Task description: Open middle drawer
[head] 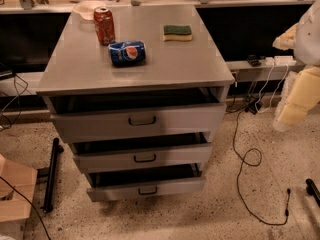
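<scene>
**Three look-alike drawers, hand far off to the right**

On the cabinet (59, 130), the risk I judge biggest is taking the wrong front. The top drawer (100, 126) juts over the middle drawer (100, 161), and the bottom drawer (115, 191) sits just beneath it. A rough pull could jolt the worktop (75, 69) and roll the blue can (127, 53) lying on it. The floor cable (239, 156) could snag the base. The middle drawer's small dark handle (145, 158) invites a slip. The hand (296, 96) hangs at the right edge, higher than that handle and well apart from it; its fingers are apart.
</scene>
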Motion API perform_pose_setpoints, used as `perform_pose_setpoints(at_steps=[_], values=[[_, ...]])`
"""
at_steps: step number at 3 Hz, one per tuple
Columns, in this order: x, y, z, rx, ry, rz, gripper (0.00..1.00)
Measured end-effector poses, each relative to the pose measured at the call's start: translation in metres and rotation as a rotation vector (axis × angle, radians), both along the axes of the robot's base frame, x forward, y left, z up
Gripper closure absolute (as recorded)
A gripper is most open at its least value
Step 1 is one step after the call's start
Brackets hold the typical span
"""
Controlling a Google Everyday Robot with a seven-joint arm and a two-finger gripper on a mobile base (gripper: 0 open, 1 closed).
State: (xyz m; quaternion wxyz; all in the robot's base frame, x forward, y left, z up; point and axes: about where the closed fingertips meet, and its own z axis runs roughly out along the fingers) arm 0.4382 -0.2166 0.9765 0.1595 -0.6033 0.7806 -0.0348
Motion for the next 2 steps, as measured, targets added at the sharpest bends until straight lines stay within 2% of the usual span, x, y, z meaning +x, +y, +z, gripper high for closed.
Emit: perform_pose_setpoints(at_steps=[1,2], values=[[0.004,0.002,-0.002,0.021,-0.016,0.013,0.00],[0.016,0.007,-0.011,0.080,-0.025,0.045,0.00]])
